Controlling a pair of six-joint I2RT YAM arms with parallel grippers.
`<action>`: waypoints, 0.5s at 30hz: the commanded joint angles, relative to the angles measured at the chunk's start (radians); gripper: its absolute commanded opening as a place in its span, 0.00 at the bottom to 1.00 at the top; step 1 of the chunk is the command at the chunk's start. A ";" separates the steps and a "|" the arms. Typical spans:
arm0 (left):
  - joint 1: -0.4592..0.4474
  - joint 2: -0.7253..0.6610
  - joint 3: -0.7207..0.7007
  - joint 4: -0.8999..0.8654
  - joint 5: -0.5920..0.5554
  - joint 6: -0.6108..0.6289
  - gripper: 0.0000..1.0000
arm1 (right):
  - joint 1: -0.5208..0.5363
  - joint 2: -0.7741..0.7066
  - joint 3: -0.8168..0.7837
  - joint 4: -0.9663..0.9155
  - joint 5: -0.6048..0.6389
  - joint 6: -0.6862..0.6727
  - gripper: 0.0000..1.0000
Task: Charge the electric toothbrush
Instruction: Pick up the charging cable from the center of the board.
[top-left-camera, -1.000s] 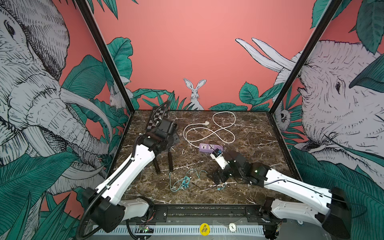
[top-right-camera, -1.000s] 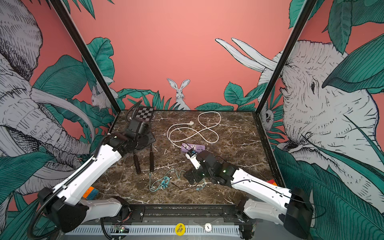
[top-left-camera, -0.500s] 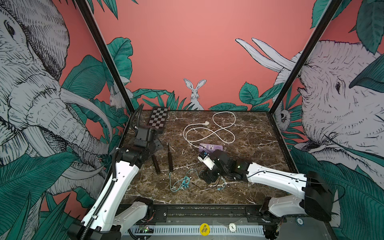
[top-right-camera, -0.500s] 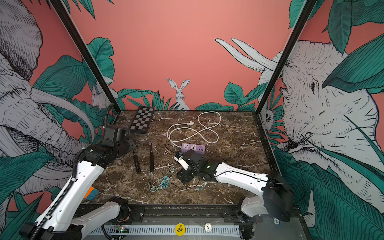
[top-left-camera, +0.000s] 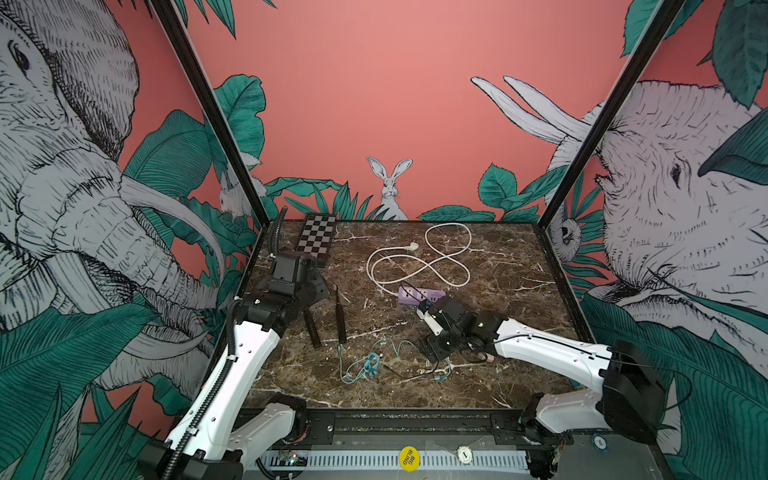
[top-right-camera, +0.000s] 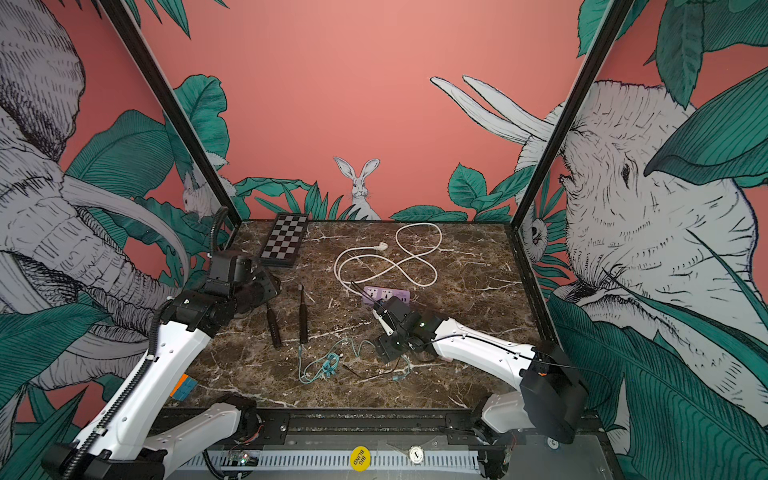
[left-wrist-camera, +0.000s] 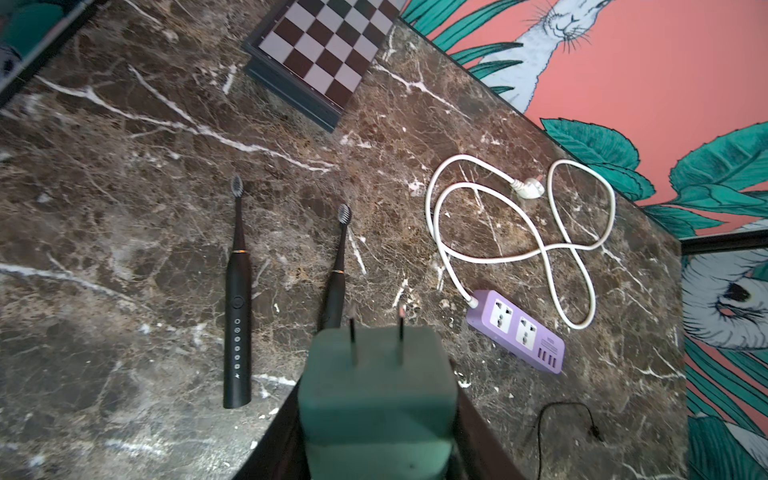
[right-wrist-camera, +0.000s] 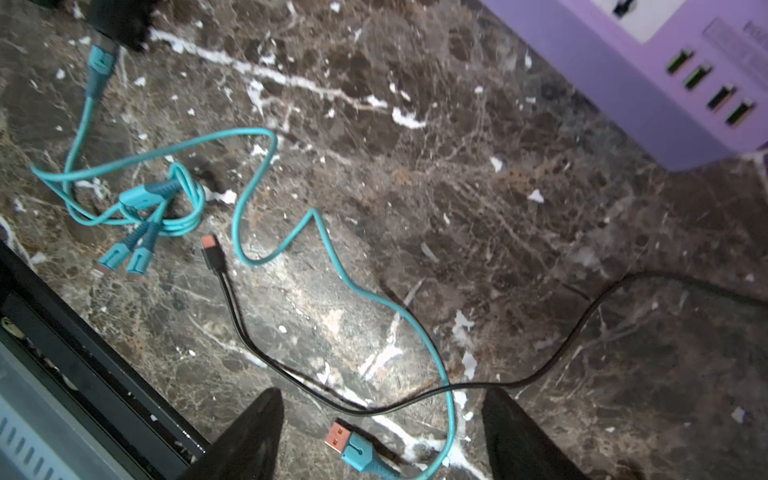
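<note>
Two black electric toothbrushes (top-left-camera: 312, 330) (top-left-camera: 340, 318) lie side by side at the table's left, also in the left wrist view (left-wrist-camera: 237, 316) (left-wrist-camera: 336, 286). A teal cable (right-wrist-camera: 257, 141) runs from the base of the one nearer the middle to a USB plug (right-wrist-camera: 353, 449). My right gripper (right-wrist-camera: 382, 411) hovers open over that plug, one finger on each side, not touching it. My left gripper (left-wrist-camera: 376, 415) is shut on a green two-pronged adapter (left-wrist-camera: 374, 374), above the toothbrushes. The purple power strip (top-left-camera: 419, 296) lies mid-table.
The strip's white cord (top-left-camera: 419, 257) loops toward the back. A thin black cable (right-wrist-camera: 232, 316) crosses the teal one near my right gripper (top-left-camera: 434, 357). A chessboard (top-left-camera: 318, 241) sits at the back left.
My left arm has drawn back toward the left edge with the adapter. The right gripper's jaws have narrowed while it shifted above the teal plug.
</note>
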 joint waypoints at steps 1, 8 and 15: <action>0.007 -0.011 -0.024 0.047 0.052 -0.031 0.00 | 0.049 -0.077 -0.064 -0.029 -0.042 0.011 0.75; 0.007 0.023 -0.008 0.039 0.087 -0.046 0.00 | 0.134 -0.066 -0.069 -0.090 0.022 -0.027 0.72; 0.009 0.009 -0.007 0.017 0.082 -0.052 0.00 | 0.144 -0.033 -0.051 -0.138 0.074 -0.040 0.66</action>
